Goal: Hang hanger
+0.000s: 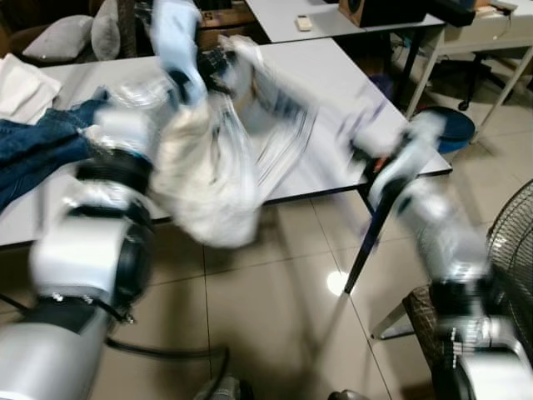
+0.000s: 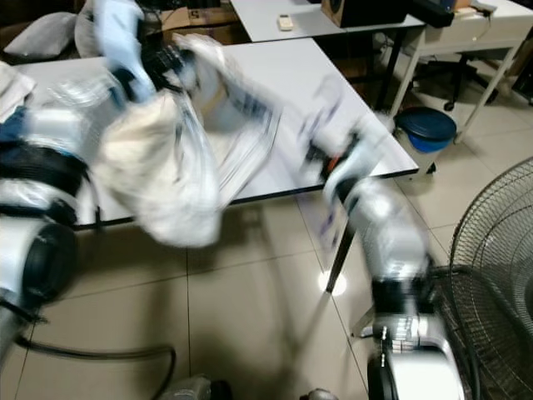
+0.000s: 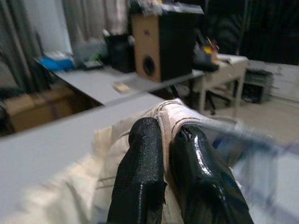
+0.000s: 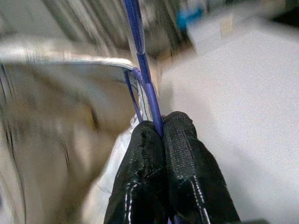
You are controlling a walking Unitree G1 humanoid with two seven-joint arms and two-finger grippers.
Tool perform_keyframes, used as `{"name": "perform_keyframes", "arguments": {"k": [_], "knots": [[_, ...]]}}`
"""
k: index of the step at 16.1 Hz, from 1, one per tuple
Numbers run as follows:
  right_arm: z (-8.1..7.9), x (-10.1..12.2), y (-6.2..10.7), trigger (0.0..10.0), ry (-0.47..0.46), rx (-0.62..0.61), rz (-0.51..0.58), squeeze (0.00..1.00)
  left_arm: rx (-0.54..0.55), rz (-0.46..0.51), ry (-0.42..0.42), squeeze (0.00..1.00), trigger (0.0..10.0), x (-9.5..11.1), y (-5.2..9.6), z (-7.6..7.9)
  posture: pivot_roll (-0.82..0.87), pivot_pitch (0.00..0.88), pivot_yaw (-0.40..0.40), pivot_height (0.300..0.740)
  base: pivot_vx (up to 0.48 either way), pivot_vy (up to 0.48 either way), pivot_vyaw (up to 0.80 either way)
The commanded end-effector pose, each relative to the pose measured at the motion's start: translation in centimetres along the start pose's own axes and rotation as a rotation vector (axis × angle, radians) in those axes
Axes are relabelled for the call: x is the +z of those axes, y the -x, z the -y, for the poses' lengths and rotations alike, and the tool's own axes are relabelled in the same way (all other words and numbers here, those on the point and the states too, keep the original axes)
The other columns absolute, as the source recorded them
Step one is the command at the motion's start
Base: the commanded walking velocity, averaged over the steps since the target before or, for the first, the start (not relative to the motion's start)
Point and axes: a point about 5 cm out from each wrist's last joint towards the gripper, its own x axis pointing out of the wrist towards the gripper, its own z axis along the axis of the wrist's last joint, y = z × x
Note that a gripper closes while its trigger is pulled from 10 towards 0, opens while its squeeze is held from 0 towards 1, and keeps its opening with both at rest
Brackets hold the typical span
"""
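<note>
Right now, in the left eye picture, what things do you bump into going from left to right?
Blue jeans → left arm holding up the white garment → right gripper by the table's edge → blue bin → fan grille.

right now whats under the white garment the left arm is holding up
The white garment, pinched in the left tool, hangs over the white table's front edge and the tiled floor. It covers part of the tabletop; anything lying there is hidden, and motion blur obscures detail.
</note>
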Motion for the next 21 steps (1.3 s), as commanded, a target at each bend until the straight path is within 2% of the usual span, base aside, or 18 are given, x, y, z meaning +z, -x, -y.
{"name": "perform_keyframes", "arguments": {"k": [1, 2, 3, 6, 7, 8, 9, 11, 13, 14, 16, 17, 18, 21], "knots": [[1.4, 1.3, 0.4, 10.0, -0.026, -0.073, 0.077, 0.0, 0.002, 0.075, -0.012, 0.0, 0.0, 2.4, 0.2, -0.4, 0.01, 0.0, 0.05, 0.74, 0.0, 0.0, 0.0], [1.2, 0.9, 0.2, 10.0, -0.076, -0.048, 0.078, 0.0, -0.011, 0.071, -0.008, 0.0, 0.0, 2.7, 0.3, -0.6, 0.02, 0.0, 0.053, 0.74, 0.0, 0.0, 0.0], [0.9, -0.2, 0.1, 10.0, -0.085, -0.036, 0.041, 0.0, -0.038, 0.051, -0.009, 0.0, 0.0, 2.6, 0.3, -0.3, 0.03, 0.0, 0.055, 0.74, 0.0, 0.0, 0.0], [-0.6, -2.0, -0.4, 10.0, -0.149, 0.022, 0.0, 0.0, -0.177, -0.073, -0.036, 0.0, 0.0, 0.8, 0.1, 1.2, 0.04, 0.0, 0.063, 0.74, 0.0, 0.0, 0.0], [-0.9, -1.9, -0.8, 10.0, -0.214, 0.031, 0.018, 0.0, -0.244, -0.118, -0.036, 0.0, 0.0, 0.1, 0.2, 1.8, 0.05, 0.0, 0.071, 0.74, 0.0, 0.0, 0.0], [-1.2, -1.6, -1.3, 10.0, -0.353, 0.058, 0.042, 0.0, -0.317, -0.153, -0.012, 0.0, 0.0, -0.3, 0.4, 2.6, 0.05, 0.0, 0.077, 0.74, 0.0, 0.0, 0.0], [-1.2, -1.6, -1.6, 10.0, -0.437, 0.074, 0.049, 0.0, -0.345, -0.159, 0.004, 0.0, 0.0, -0.5, 0.5, 2.9, 0.06, 0.0, 0.078, 0.74, 0.0, 0.0, 0.0], [-0.3, -3.1, -1.9, 10.0, -0.475, 0.031, 0.008, 0.0, -0.383, -0.148, 0.056, 0.0, 0.0, -1.0, 0.3, 4.1, 0.07, 0.0, 0.077, 0.74, 0.0, 0.0, 0.0], [0.2, -4.6, -2.3, 10.0, -0.602, -0.019, -0.007, 0.0, -0.395, -0.121, 0.165, 0.0, 0.0, -1.3, -0.1, 5.5, 0.12, 0.0, 0.089, 0.74, 0.0, 0.0, 0.0], [0.2, -4.8, -2.4, 10.0, -0.622, -0.025, -0.008, 0.0, -0.394, -0.118, 0.181, 0.0, 0.0, -1.2, -0.1, 5.7, 0.12, 0.0, 0.089, 0.74, 0.0, 0.0, 0.0], [-0.2, -5.5, -2.9, 10.0, -0.709, -0.062, 0.028, 0.0, -0.376, -0.061, 0.332, 0.0, 0.0, 0.7, -0.7, 6.3, 0.17, 0.054, 0.11, 0.74, 0.0, 0.0, 0.0], [-0.4, -5.5, -3.1, 10.0, -0.738, -0.081, 0.051, 0.0, -0.374, -0.054, 0.367, 0.0, 0.0, 1.3, -0.9, 6.6, 0.18, 0.065, 0.113, 0.74, 0.0, 0.0, 0.0], [-0.7, -5.6, -3.6, 10.0, -0.794, -0.117, 0.093, 0.0, -0.394, -0.054, 0.421, 0.0, 0.0, 2.2, -1.3, 7.5, 0.22, 0.087, 0.123, 0.74, 0.0, 0.0, 0.0], [-1.4, -5.6, -4.1, 10.0, -0.834, -0.168, 0.156, 0.0, -0.425, -0.062, 0.462, 0.0, 0.0, 2.8, -1.7, 8.9, 0.23, 0.099, 0.149, 0.74, 0.0, 0.0, 0.0]]}}
